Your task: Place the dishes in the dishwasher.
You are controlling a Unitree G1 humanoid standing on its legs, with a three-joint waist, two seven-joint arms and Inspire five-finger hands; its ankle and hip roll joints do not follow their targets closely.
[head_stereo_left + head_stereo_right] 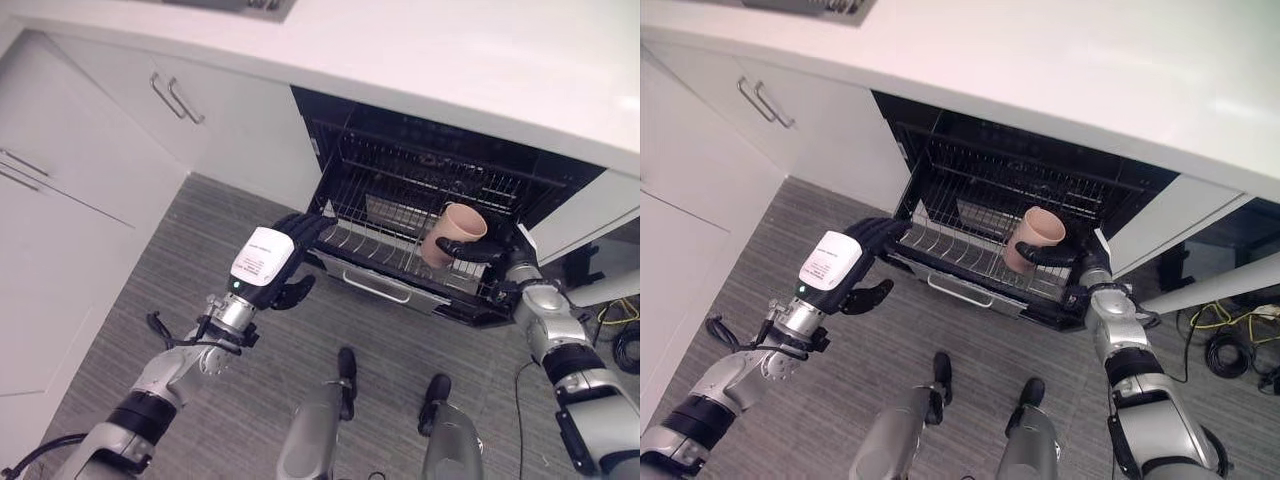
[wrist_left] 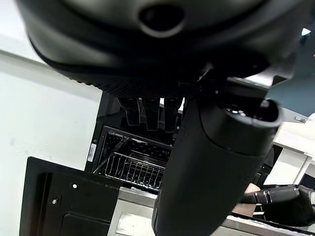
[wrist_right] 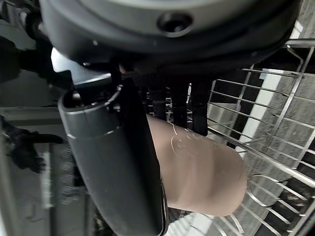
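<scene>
My right hand [image 1: 478, 250] grips a pink cup [image 1: 452, 233], fingers [image 3: 179, 105] and thumb curled around it, above the dishwasher's pulled-out wire rack [image 1: 385, 245]. My left hand [image 1: 275, 262] hovers by the rack's front edge, fingers loosely bent, holding nothing.

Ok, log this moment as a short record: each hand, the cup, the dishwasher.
right robot hand: shut on the cup, held over the rack
cup: pink, tilted, mouth up, above the right part of the rack
left robot hand: holds nothing, fingers at the rack's left front corner; open
rack: wire, pulled out
dishwasher: open, under the counter
</scene>
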